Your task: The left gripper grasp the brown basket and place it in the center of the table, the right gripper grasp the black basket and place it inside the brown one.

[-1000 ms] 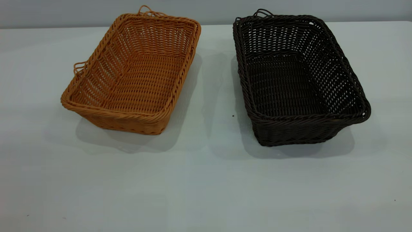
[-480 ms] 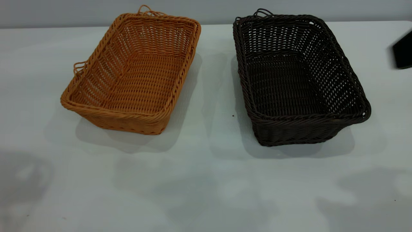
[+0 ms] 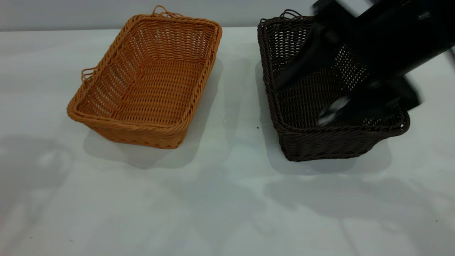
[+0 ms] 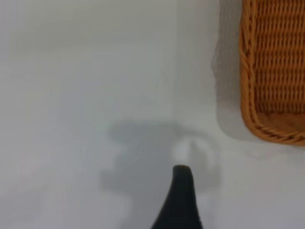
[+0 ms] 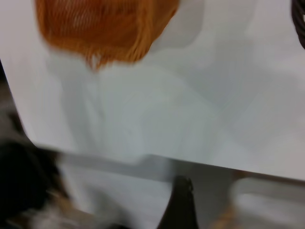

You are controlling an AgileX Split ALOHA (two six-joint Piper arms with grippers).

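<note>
Brown basket (image 3: 147,80): orange-tan wicker, rect., braided rim, loop handles. Sits flat on bench (image 3: 220,199), left half, toward far edge, turned slightly askew. Empty. Nothing touching it.

Black basket (image 3: 312,135): dark wicker, same shape, right half of bench, toward far edge. Beside brown basket, apart, strip of bare bench between. Flat on bench, empty apart from the arm over it.

Right claw (image 3: 330,90): dark, motion-blurred, reaching in from far right corner, over the black basket's opening and its right rim. Fingers look spread, one toward basket's inner left side, one low by the near-right rim w/ a pale tip. No grip seen; contact w/ rim can't be told through blur. Right wrist view: one dark fingertip (image 5: 180,202), bench edge, brown basket (image 5: 102,26) blurred beyond.

Left claw: not in exterior view. Left wrist view shows one dark fingertip (image 4: 180,200) above bare bench (image 4: 86,95) w/ its shadow below, corner of brown basket (image 4: 274,71) near but apart. Open or closed: can't tell.

Bench: plain white-grey, soft arm shadows along near edge.
</note>
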